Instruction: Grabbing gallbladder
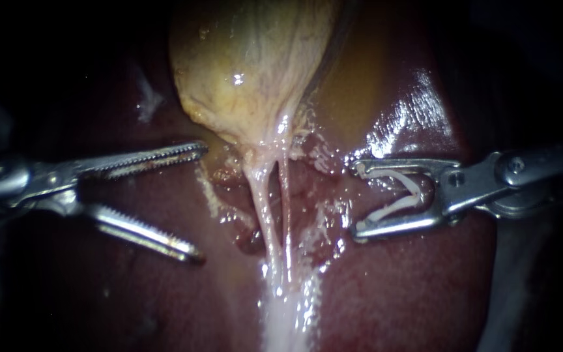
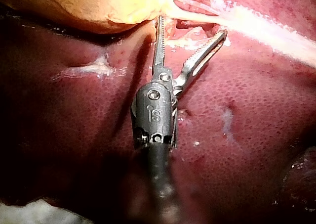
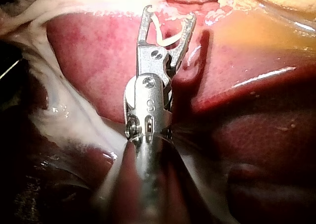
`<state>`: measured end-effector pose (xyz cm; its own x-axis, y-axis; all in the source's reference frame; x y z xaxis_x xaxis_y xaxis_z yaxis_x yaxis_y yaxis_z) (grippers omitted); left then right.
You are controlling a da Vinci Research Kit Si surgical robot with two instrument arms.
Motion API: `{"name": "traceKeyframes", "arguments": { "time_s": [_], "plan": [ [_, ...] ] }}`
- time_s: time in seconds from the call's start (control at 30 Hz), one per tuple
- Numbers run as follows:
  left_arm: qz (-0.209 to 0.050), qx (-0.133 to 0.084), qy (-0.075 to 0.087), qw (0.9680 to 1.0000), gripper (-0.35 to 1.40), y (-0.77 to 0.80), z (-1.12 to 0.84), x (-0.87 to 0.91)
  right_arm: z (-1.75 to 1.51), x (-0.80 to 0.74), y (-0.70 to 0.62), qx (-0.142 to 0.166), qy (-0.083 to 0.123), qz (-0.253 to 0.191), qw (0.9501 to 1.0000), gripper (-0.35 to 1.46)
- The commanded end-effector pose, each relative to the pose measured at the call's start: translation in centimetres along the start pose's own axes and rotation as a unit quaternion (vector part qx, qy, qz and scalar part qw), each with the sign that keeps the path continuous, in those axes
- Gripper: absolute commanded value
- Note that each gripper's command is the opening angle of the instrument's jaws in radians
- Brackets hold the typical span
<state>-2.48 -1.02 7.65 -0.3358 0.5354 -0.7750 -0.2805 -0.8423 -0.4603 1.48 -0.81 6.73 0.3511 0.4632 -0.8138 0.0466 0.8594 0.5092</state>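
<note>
The left instrument [image 1: 201,203], jaws gaping empty, is sitting nearer the gallbladder [image 1: 249,65], whose narrow end is lying just up and right of them. The right instrument's [image 1: 358,199] jaws are gripping a clip [image 1: 392,210].

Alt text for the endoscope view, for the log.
Left tool, jaws open, sits beside the narrow end of the yellow gallbladder, over dark red liver. The right tool holds a white clip between its jaws, opposite it.
</note>
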Motion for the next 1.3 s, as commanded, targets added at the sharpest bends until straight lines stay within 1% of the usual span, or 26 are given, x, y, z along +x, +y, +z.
{"name": "traceKeyframes", "arguments": {
  "time_s": [0.03,0.17,0.3,0.33,0.43,0.5,0.57,0.73,0.93,1.07,1.17,1.3],
  "plan": [
    [0.000,0.000,0.000,1.0000,0.91,0.00,-0.01,0.00,0.00,0.00,0.00,0.000,0.000,0.000,1.0000,0.50],
    [-0.001,0.001,0.000,1.0000,0.88,-0.02,-0.01,0.00,0.00,0.00,0.00,0.000,0.000,0.000,1.0000,0.50],
    [0.001,0.002,0.000,1.0000,0.79,-0.10,0.01,0.00,0.00,0.00,0.00,0.000,0.000,0.000,1.0000,0.50],
    [-0.003,0.002,0.000,1.0000,0.77,-0.12,0.02,0.00,0.00,0.00,0.00,0.000,0.000,0.000,1.0000,0.50],
    [-0.024,0.005,-0.001,0.9997,0.72,-0.19,0.08,-0.01,0.00,0.00,0.00,0.000,0.000,0.000,1.0000,0.50],
    [-0.034,0.006,-0.001,0.9994,0.66,-0.22,0.11,-0.01,0.00,0.00,0.00,0.000,0.000,0.000,1.0000,0.50],
    [-0.049,0.007,-0.001,0.9988,0.56,-0.24,0.15,-0.01,0.00,0.00,0.00,0.000,0.000,0.000,1.0000,0.50],
    [-0.071,0.016,-0.001,0.9974,0.42,-0.30,0.22,-0.02,0.00,0.00,0.00,0.000,0.000,0.000,1.0000,0.50],
    [-0.089,0.034,0.000,0.9954,0.39,-0.37,0.28,-0.04,0.00,0.00,0.00,0.000,0.000,0.000,1.0000,0.50],
    [-0.093,0.047,-0.001,0.9946,0.39,-0.46,0.30,-0.08,0.00,0.00,0.00,0.000,0.000,0.000,1.0000,0.50],
    [-0.094,0.052,-0.002,0.9942,0.39,-0.50,0.30,-0.10,0.00,0.01,-0.01,0.000,0.000,0.000,1.0000,0.50],
    [-0.096,0.058,-0.003,0.9937,0.35,-0.51,0.32,-0.11,0.00,0.01,-0.01,0.000,0.000,0.000,1.0000,0.50]
  ]
}}
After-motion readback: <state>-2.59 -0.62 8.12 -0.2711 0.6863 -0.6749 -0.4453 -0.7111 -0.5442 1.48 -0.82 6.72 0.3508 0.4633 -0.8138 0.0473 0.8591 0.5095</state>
